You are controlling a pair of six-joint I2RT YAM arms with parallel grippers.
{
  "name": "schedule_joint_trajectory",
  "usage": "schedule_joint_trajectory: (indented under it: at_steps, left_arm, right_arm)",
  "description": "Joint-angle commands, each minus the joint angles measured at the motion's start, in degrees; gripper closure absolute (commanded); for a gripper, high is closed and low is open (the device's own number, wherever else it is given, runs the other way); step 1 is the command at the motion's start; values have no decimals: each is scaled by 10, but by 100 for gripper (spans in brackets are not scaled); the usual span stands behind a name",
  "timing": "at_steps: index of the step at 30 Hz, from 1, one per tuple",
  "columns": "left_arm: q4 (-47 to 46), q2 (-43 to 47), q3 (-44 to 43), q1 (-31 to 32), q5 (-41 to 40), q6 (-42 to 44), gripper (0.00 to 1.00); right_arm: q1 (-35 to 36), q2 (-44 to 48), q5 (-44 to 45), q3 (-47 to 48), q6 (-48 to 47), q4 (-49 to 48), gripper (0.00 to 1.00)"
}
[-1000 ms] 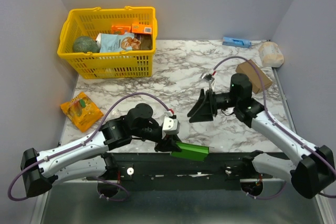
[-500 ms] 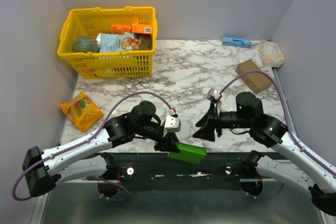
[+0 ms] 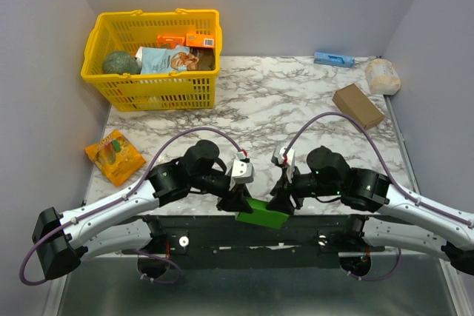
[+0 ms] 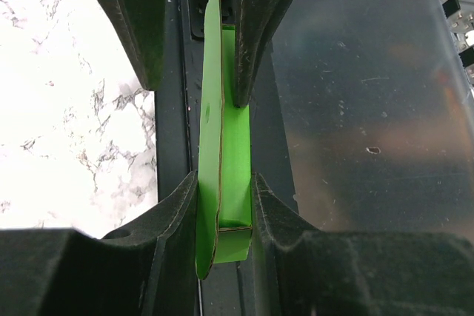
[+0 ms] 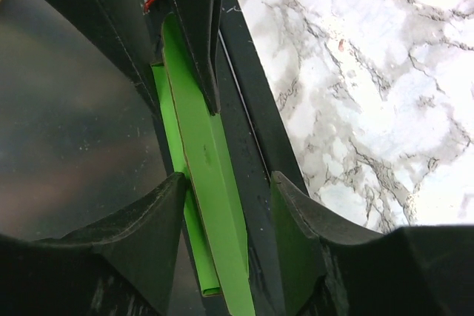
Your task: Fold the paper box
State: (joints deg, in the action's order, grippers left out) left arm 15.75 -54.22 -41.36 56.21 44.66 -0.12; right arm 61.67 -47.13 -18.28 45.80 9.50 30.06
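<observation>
The paper box (image 3: 261,214) is clamped in the left hand (image 3: 238,204), right hand (image 3: 280,201) apart astride it; yellow basket (image 3: 159,88) holds packets (image 3: 164,58).

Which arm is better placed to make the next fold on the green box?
Likely right. The left gripper clamps the paper box; the right gripper straddles its other end, one finger apart from the card, free to work it.

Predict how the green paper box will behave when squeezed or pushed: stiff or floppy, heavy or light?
Probably floppy: the paper box is thin card, seen edge-on. Likely light: the left gripper carries it pinched at one end.
</observation>
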Motion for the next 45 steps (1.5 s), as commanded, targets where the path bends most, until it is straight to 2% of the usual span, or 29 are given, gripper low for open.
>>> schedule_joint_trajectory:
  at_steps: [1,10,13,14,18,20,22,24,26,27,28,30,37,42,45]
  left_arm:
    - [-1,4,-6,-5,18,-2,78]
    - [-2,2,-6,-6,18,-3,78]
    - [-4,-3,-5,-7,8,-8,78]
    - [-4,-5,-5,-7,-2,-11,78]
    - [-3,-19,-6,-14,-94,-28,78]
    - [-5,-31,-4,-18,-149,-35,71]
    - [-11,-42,0,-21,-171,-28,67]
    - [-14,-53,4,-21,-202,-24,56]
    - [-12,-75,3,-22,-212,-23,50]
    - [-9,-83,1,-22,-229,-24,33]
    - [1,-95,-1,-22,-244,-27,25]
    - [14,-100,-6,-24,-292,-31,16]
    - [18,-35,15,-56,-324,-65,11]
    - [-12,23,54,-63,-394,-192,12]
    - [-83,79,109,-64,-474,-259,13]
  right_arm:
    - [19,-6,61,17,-15,12,47]
    - [49,-16,112,30,-21,18,66]
    - [64,-27,127,33,-27,19,75]
    - [72,-30,132,34,-31,20,82]
    - [79,-53,157,25,-45,16,93]
    - [80,-70,179,11,-53,3,98]
    - [80,-86,224,-6,-57,-16,100]
    - [80,-112,242,-5,-59,-26,100]
    - [80,-125,260,-13,-61,-47,100]
    - [80,-143,265,-15,-62,-53,100]
    - [80,-151,267,-14,-64,-55,100]
    - [80,-180,266,-13,-64,-57,100]
    - [80,-226,255,-12,-84,-65,100]
    - [80,-224,240,-20,-89,-76,100]
    - [80,-221,235,-27,-106,-90,100]
